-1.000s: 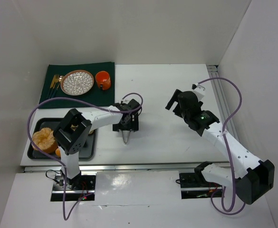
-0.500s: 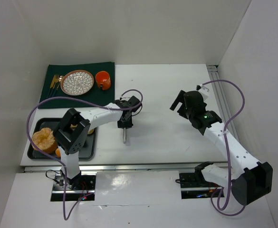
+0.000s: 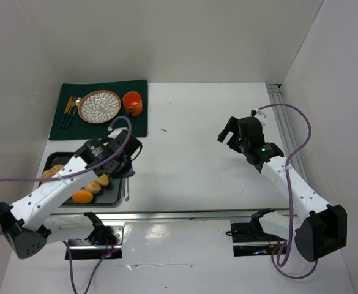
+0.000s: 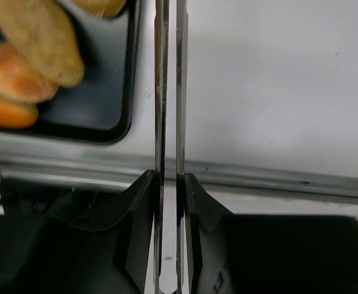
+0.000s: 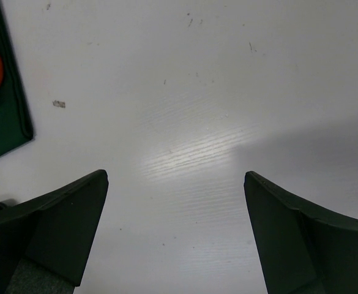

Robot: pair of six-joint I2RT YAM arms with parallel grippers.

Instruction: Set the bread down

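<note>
Claw on the left arm is pinching thin metal tongs, squeezing the two blades almost together with nothing showing between them. The blades are running out over the desk just beside the right rim of the dark tray. The bread is lying in that tray, several tan rolls spread across it, none of them touching the tongs.

The rolls are looking light and soft, with a matte crust that is probably not slippery but is likely denting under narrow blades. I am judging the best hold to be across the middle of one roll, on its short axis, with gentle pressure.

The right claw is hanging spread wide over bare desk, holding nothing, well apart from the tray.
</note>
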